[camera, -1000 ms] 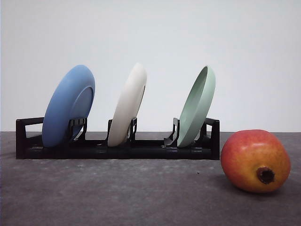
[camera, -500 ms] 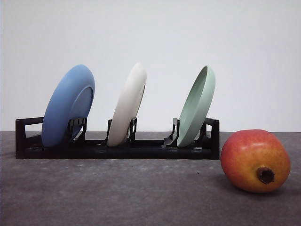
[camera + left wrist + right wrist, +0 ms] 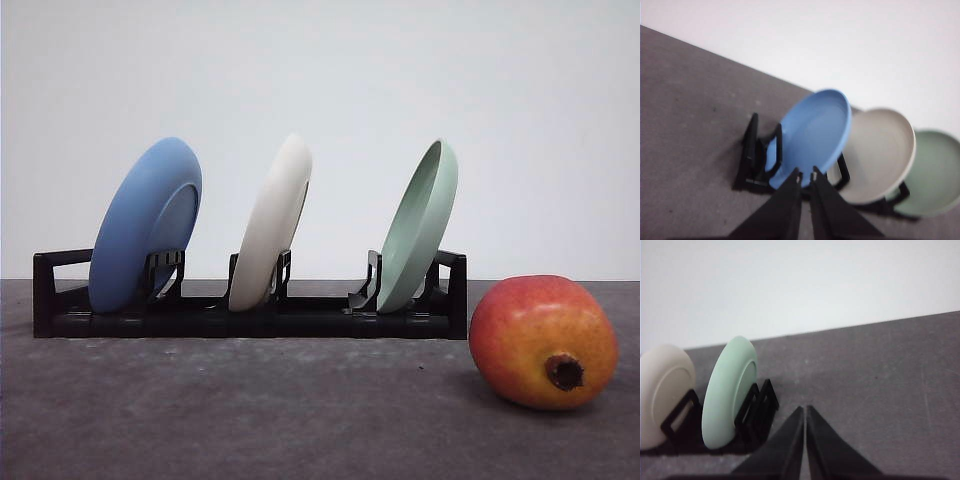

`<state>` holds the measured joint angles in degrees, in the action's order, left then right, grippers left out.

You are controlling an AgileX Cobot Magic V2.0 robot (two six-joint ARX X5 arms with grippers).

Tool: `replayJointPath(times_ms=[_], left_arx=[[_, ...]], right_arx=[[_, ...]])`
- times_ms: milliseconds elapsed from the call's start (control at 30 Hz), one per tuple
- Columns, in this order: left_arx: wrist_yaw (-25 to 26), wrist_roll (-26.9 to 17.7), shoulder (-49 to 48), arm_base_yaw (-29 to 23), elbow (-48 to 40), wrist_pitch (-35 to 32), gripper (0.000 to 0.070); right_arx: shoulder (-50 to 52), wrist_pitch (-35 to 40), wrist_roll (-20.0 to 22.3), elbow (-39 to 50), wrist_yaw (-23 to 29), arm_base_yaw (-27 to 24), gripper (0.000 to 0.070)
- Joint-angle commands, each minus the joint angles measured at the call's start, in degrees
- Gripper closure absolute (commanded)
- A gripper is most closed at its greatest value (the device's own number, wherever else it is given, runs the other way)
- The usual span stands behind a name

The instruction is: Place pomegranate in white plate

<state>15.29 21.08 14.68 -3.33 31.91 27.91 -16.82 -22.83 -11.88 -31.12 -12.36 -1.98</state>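
Observation:
The pomegranate (image 3: pixel 543 341), red shading to orange with a dark crown stub facing me, lies on the grey table at the front right. The white plate (image 3: pixel 271 222) stands on edge in the middle slot of a black rack (image 3: pixel 250 318); it shows again in the left wrist view (image 3: pixel 880 155) and the right wrist view (image 3: pixel 665 390). My left gripper (image 3: pixel 805 173) is shut, hovering near the blue plate (image 3: pixel 812 135). My right gripper (image 3: pixel 804 409) is shut over bare table, beside the pale green plate (image 3: pixel 730 390).
The blue plate (image 3: pixel 145 225) fills the rack's left slot and the pale green plate (image 3: pixel 418 226) its right slot. A plain white wall stands behind the table. Grey tabletop (image 3: pixel 250 410) spreads in front of the rack.

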Motion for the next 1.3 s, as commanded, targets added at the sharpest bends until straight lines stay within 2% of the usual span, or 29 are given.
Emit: replayJointPath(times_ms=[0, 333, 467, 667, 700, 733, 833, 867, 900, 1100, 1267], left_arx=[[1.4, -6.0, 2.9, 0.0, 3.7, 2.2, 0.0689], [8.6, -17.6, 17.7, 0.0, 18.6, 15.8, 0.0689], [10.4, -20.1, 21.0, 0.1, 21.8, 19.6, 0.0689], [10.4, -20.5, 21.7, 0.1, 22.2, 19.8, 0.0657], [10.4, -20.4, 21.7, 0.1, 22.2, 19.8, 0.0627], [10.4, -20.4, 21.7, 0.1, 22.2, 19.8, 0.0562], [10.3, -20.4, 21.7, 0.1, 22.2, 19.8, 0.0223], [10.3, -20.4, 21.7, 0.1, 22.2, 19.8, 0.0133], [10.3, -20.4, 21.7, 0.1, 22.2, 19.7, 0.0110], [10.9, -19.4, 22.4, 1.1, 22.2, 18.3, 0.0112], [11.6, -16.2, 25.5, 5.0, 24.3, 15.2, 0.0118]], right_arx=[[-3.1, -2.2, 4.3, -3.8, -1.2, 0.0, 0.0699], [-19.1, -20.6, 15.1, -21.4, -8.6, 0.1, 0.0699], [-22.7, -25.8, 17.0, -24.6, -8.9, 0.8, 0.0699], [-24.3, -26.5, 17.0, -24.9, -8.8, 2.0, 0.0695], [-24.3, -26.4, 16.8, -24.9, -8.6, 2.0, 0.0683], [-24.3, -26.3, 16.7, -24.9, -8.6, 2.0, 0.0640], [-24.3, -26.0, 15.8, -24.9, -8.6, 2.0, 0.0323], [-24.3, -26.0, 15.3, -24.9, -8.6, 2.0, 0.0247], [-24.3, -26.0, 15.1, -24.9, -8.6, 2.0, 0.0218], [-24.3, -26.0, 14.9, -24.9, -8.6, 2.0, 0.0215], [-24.3, -26.0, 14.8, -24.9, -8.6, 2.0, 0.0215]])
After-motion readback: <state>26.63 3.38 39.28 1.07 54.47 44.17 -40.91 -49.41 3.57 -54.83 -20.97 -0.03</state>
